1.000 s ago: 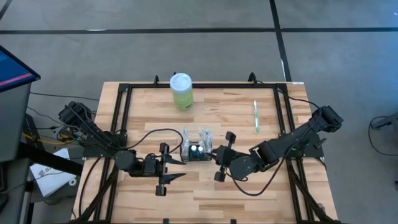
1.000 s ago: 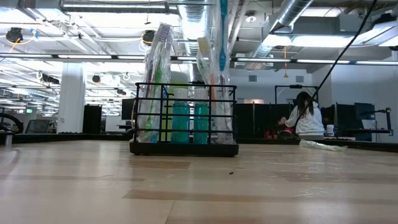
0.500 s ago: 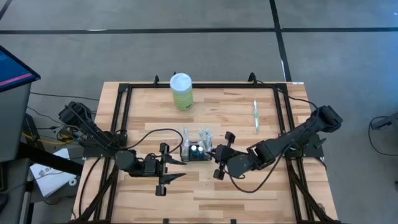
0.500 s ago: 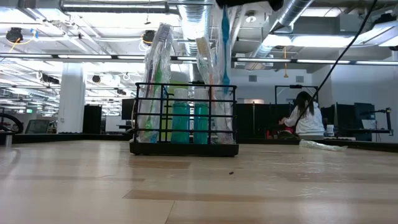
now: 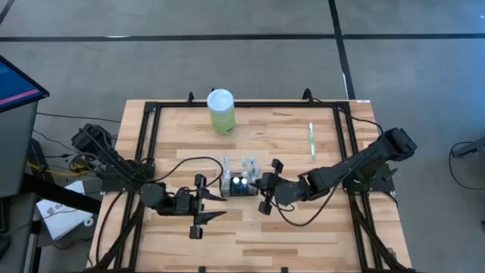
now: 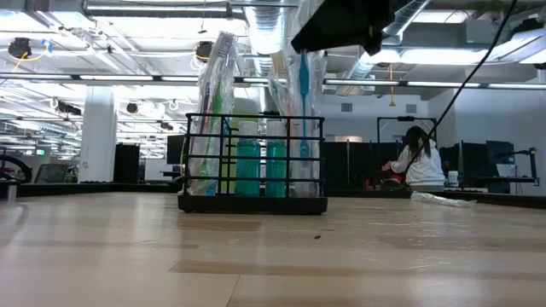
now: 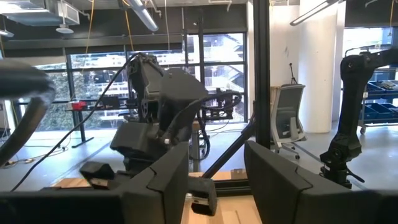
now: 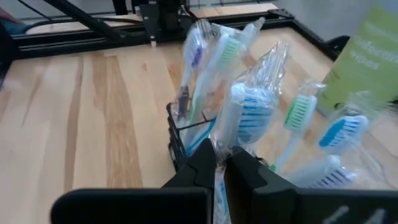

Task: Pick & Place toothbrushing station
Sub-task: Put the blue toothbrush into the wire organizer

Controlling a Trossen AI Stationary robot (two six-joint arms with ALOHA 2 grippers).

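Black wire-mesh toothbrushing station stands near the middle of the table, a wrapped toothbrush in it pinched by the right gripper just beside it, while the left gripper, fingers partly open, waits toward the left edge.

We see a pale, smooth wooden counter, a matt black wire toothbrushing station and toothbrushes in glossy clear plastic wrappers.
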